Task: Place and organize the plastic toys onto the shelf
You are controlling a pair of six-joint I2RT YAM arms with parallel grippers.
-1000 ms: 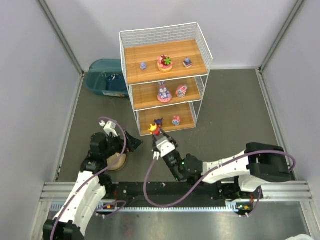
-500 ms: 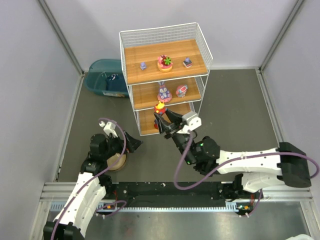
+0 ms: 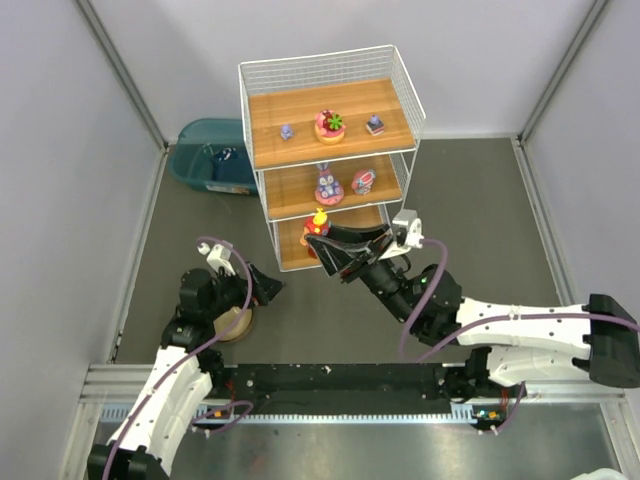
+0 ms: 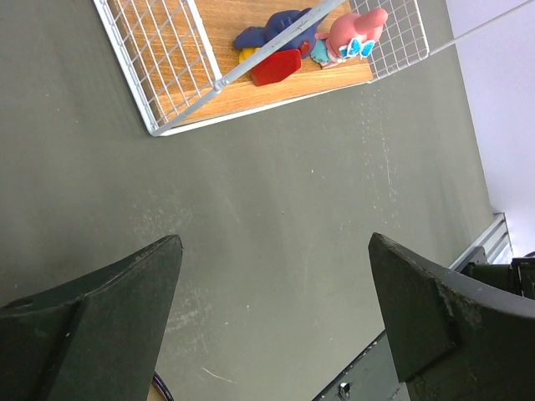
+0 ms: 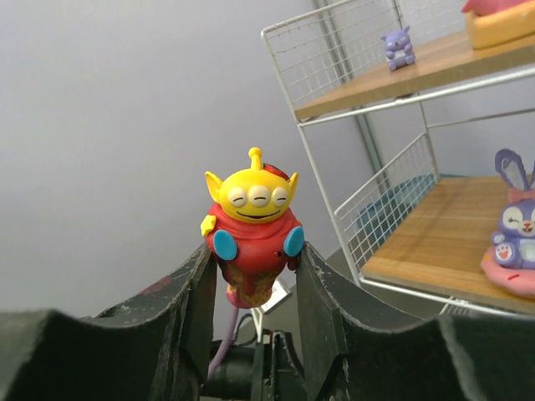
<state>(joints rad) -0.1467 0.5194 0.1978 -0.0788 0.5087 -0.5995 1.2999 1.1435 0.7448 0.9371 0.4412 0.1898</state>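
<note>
My right gripper (image 5: 254, 249) is shut on a yellow-headed, red-bodied alien figurine (image 5: 252, 219), which stands upright between the fingers. From above, that toy (image 3: 319, 221) hangs in the gripper (image 3: 322, 240) at the left front of the shelf (image 3: 300, 112), level with its lower tiers. The top tier holds a pink flower-topped disc (image 3: 330, 125) and two tiny figures. A purple-eared bunny (image 3: 328, 185) and a pink toy (image 3: 364, 181) share the middle tier. On the bottom tier lie a dark blue and red toy (image 4: 272, 38) and a pink toy (image 4: 355, 33). My left gripper (image 3: 272, 285) is open over bare floor.
A tan round bowl (image 3: 233, 323) sits under my left arm, close to the arm bases. A teal bin (image 3: 205, 155) stands left of the shelf against the back wall. Grey walls close in both sides.
My right arm has swung up and forward with the alien toy, from low in front of the shelf to its left front corner. The left arm has stayed put.
</note>
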